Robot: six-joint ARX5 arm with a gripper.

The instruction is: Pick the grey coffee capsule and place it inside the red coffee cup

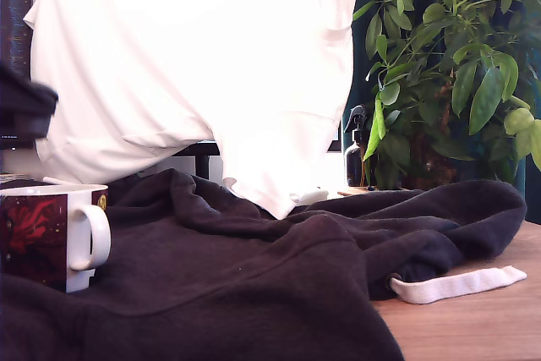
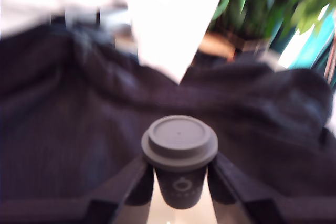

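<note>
In the wrist view the gripper has its two dark fingers clenched on either side of the small grey coffee capsule with its flat round lid, holding it above the dark rumpled sweatshirt, so the pick looks done. What is left, as I judge it, is the placing. The white ceramic mug with the dark red flame print stands upright on the sweatshirt at the exterior view's left edge, with nothing visibly in it.

Gripper is all matte black — two flat angular fingers with rounded inner pads; no visible cables or markings.
</note>
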